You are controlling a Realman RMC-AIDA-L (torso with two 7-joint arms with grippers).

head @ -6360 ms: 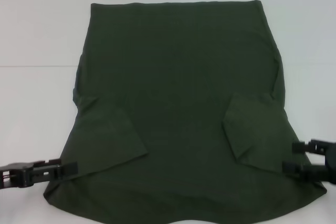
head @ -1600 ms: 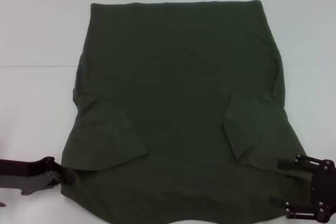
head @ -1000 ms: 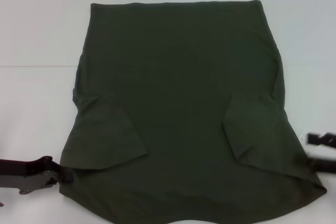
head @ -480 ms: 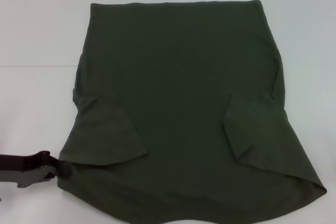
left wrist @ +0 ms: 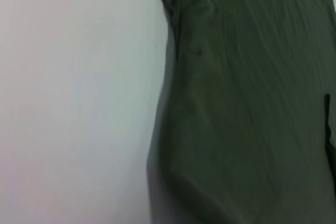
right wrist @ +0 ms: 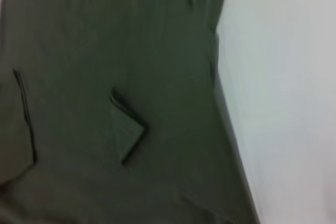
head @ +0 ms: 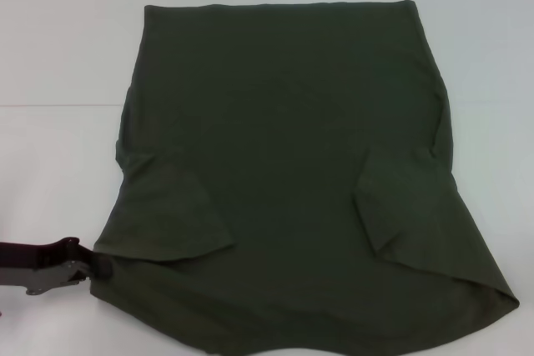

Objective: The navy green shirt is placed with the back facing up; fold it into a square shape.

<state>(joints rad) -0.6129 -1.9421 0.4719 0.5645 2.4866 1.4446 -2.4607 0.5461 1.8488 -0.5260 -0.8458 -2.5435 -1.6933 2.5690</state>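
The left gripper point(head: 88, 268) sat against the shirt's point(head: 284, 122) near left corner, pinching the cloth. The shirt lay flat beside it, sleeves folded in. Being soft and limp, it probably wanted holding at the corners.

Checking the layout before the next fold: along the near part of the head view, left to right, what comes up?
Left gripper at the shirt's near-left edge → left folded-in sleeve → right folded-in sleeve, both on the navy green shirt.

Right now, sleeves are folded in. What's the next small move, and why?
Probably bring the right tool back down to the shirt's near right corner. Both sleeves already lie folded inward, the left tool sits at the near left corner, and the right tool is out of the head view, so a two-corner lift can't start yet.
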